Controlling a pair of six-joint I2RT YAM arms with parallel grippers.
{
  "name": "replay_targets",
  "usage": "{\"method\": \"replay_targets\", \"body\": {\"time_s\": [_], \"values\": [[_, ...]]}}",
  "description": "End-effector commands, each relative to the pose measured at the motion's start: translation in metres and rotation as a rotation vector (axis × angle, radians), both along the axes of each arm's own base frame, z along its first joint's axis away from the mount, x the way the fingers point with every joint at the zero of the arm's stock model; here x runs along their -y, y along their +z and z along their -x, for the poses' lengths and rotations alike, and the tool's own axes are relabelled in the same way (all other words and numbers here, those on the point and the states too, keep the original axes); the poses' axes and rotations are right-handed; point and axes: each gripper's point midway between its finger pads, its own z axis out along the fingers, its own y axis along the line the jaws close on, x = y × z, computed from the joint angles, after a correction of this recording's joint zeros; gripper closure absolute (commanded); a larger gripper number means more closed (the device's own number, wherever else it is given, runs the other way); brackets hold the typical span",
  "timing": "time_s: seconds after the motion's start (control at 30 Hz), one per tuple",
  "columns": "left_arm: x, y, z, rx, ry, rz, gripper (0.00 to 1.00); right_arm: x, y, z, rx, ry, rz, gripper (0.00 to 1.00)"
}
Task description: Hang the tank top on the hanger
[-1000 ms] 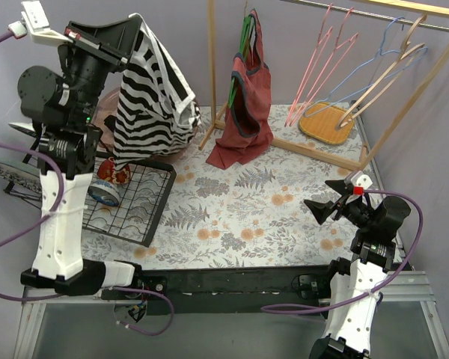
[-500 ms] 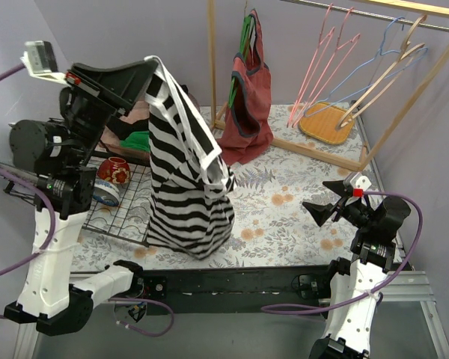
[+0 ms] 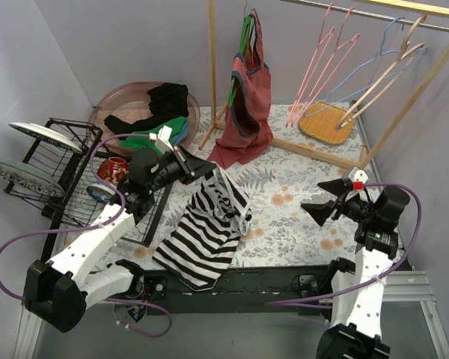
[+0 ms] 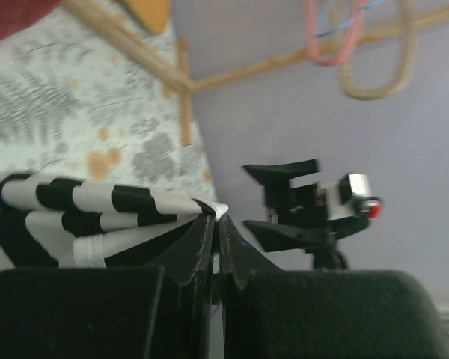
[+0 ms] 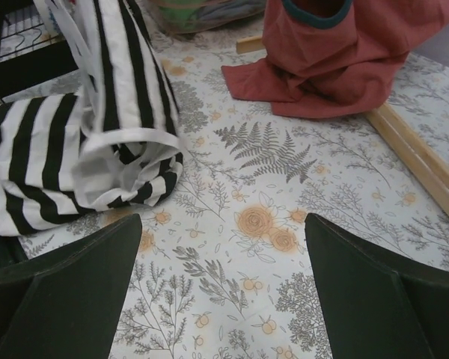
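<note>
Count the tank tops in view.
2. The striped tank top lies on the table, pinched by the left gripper; the red tank top hangs on the rack. Clothes in the basin may hide more.

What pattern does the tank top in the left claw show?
The tank top has black-and-white stripes, clearest in the top external view.

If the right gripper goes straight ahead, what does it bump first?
Probably a tank top, since the right gripper seems nearly level. It would reach the red top at its hem, passing beside the striped top. Depth is unclear.
</note>
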Motion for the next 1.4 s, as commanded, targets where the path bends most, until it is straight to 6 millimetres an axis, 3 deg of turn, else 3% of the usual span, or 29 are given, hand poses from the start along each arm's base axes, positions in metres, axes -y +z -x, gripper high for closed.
{"method": "replay_targets", "body": {"time_s": [0.0,0.13,0.17,0.23,0.27,0.33,0.37,0.43,0.5,0.73,0.9,1.0,1.13,1.37], "values": [[-0.025,-0.04,-0.001,0.072,0.112,-0.163,1.0,-0.013,0.011,0.003,-0.013,0.129,0.024,0.02],[-0.035,-0.102,0.002,-0.021,0.126,-0.295,0.99,-0.029,-0.02,0.001,-0.047,0.253,0.21,0.04],[-0.036,-0.109,0.003,-0.037,0.123,-0.309,0.94,-0.044,-0.028,0.012,-0.076,0.334,0.234,0.04],[-0.039,-0.128,0.007,-0.055,0.114,-0.347,0.85,-0.053,-0.04,0.012,-0.075,0.387,0.319,0.05],[-0.04,-0.133,0.008,-0.058,0.114,-0.357,0.79,-0.067,-0.043,0.02,-0.057,0.457,0.346,0.05],[-0.043,-0.139,0.01,-0.055,0.113,-0.38,0.71,-0.075,-0.051,0.018,-0.016,0.488,0.418,0.04],[-0.044,-0.14,0.01,-0.053,0.116,-0.387,0.67,-0.09,-0.054,0.027,0.012,0.557,0.442,0.04],[-0.049,-0.144,0.01,-0.058,0.134,-0.42,0.53,-0.101,-0.063,0.024,0.039,0.576,0.518,0.04],[-0.054,-0.146,0.01,-0.06,0.15,-0.444,0.41,-0.124,-0.074,0.037,0.049,0.666,0.561,0.05],[-0.079,-0.152,0.023,-0.113,0.209,-0.546,0.27,-0.173,-0.096,0.033,0.014,0.686,0.65,0.23],[-0.092,-0.141,0.038,-0.143,0.261,-0.525,0.2,-0.218,-0.102,0.041,-0.032,0.696,0.67,0.3],[-0.104,-0.147,0.046,-0.189,0.299,-0.561,0.18,-0.229,-0.112,0.039,-0.095,0.649,0.685,0.34],[-0.11,-0.154,0.055,-0.22,0.312,-0.559,0.18,-0.229,-0.126,0.029,-0.129,0.581,0.721,0.41],[-0.1,-0.187,0.068,-0.339,0.272,-0.494,0.21,-0.217,-0.137,0.025,-0.124,0.54,0.768,0.54]]}}
